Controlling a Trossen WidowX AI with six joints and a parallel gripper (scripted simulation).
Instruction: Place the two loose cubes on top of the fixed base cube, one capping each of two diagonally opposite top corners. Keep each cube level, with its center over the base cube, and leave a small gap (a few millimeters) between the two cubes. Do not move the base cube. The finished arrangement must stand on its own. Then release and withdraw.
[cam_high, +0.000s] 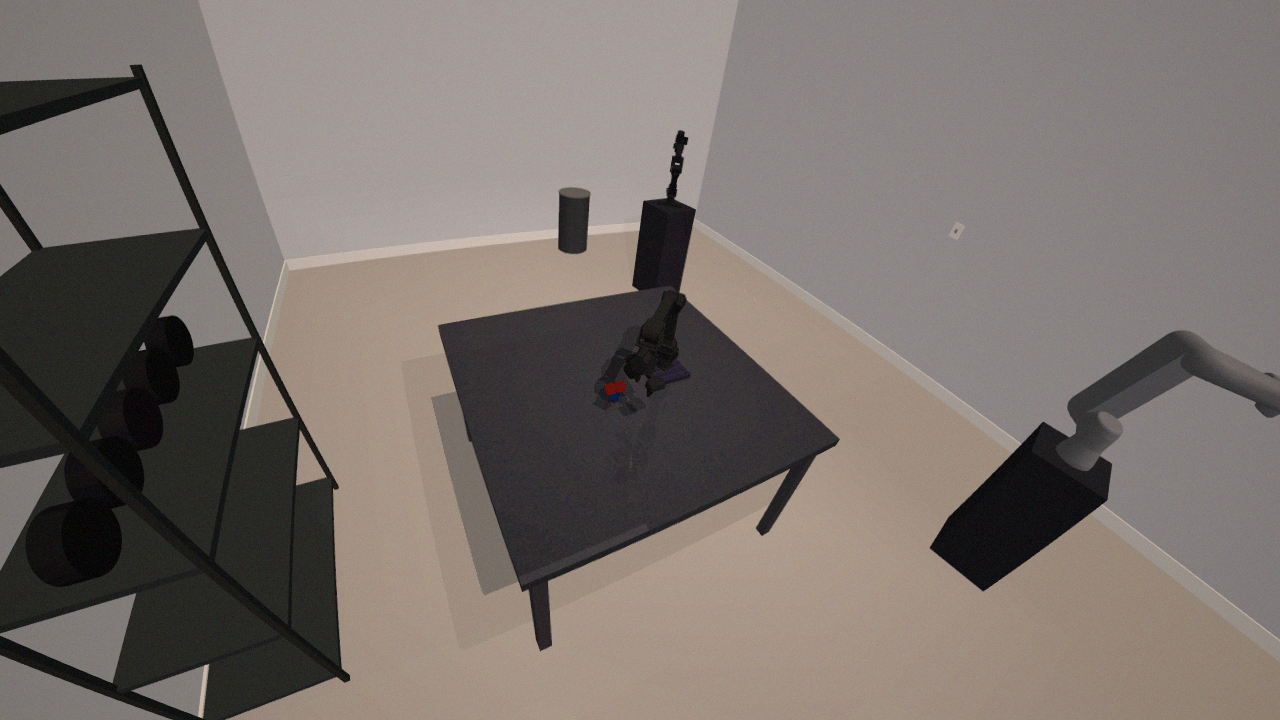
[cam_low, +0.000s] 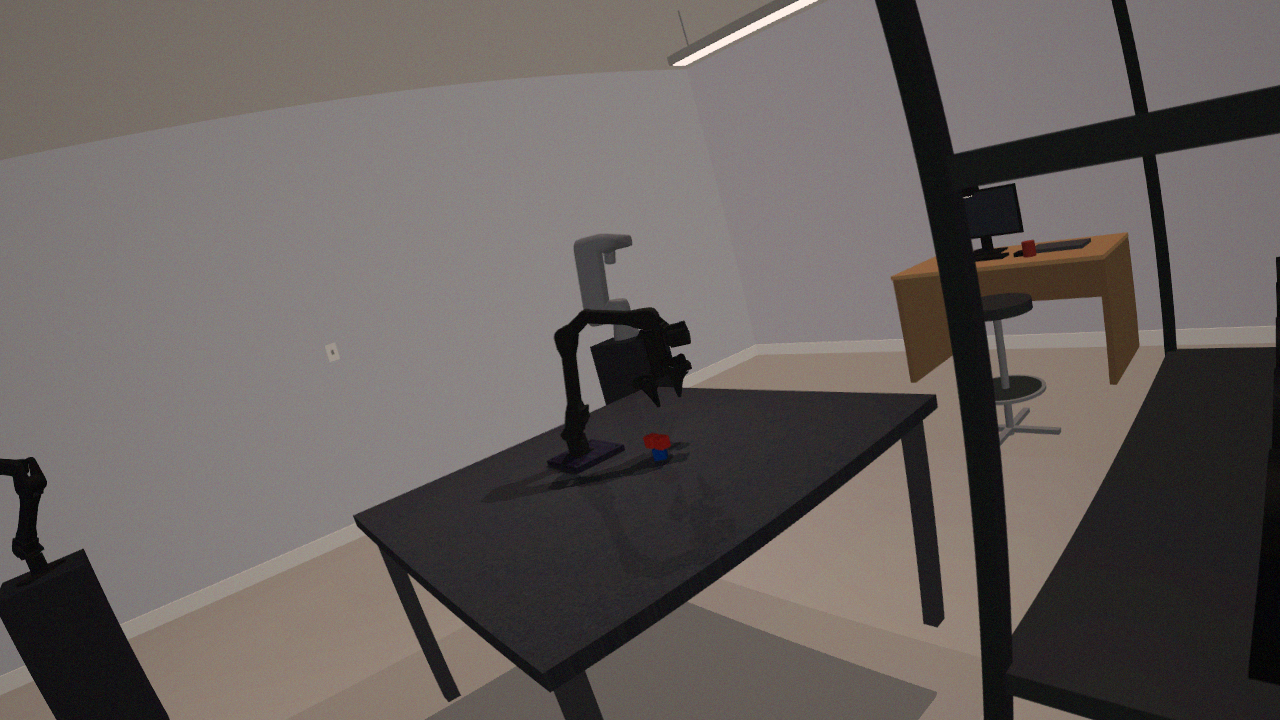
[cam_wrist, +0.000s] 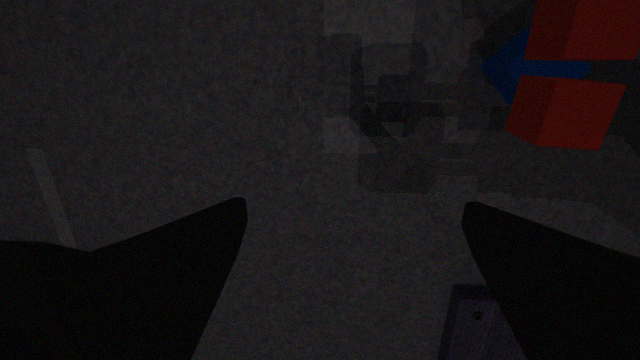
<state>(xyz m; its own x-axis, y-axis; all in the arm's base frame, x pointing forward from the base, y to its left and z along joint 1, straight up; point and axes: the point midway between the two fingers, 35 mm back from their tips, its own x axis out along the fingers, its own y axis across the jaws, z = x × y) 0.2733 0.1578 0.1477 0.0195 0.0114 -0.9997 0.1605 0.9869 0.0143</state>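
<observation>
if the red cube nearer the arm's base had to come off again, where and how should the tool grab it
Probably by two opposite upright side faces of the red cube, tool coming straight down. Its flat sides suit parallel fingers, and its top is uncovered. Avoid putting a finger in the narrow gap facing the other red cube.

two loose cubes (cam_high: 619, 386) (cam_low: 657, 440) atop base cube (cam_high: 613, 396) (cam_low: 659, 455) (cam_wrist: 500, 66), narrow gap between, table (cam_high: 554, 501) (cam_low: 572, 573) beneath
</observation>
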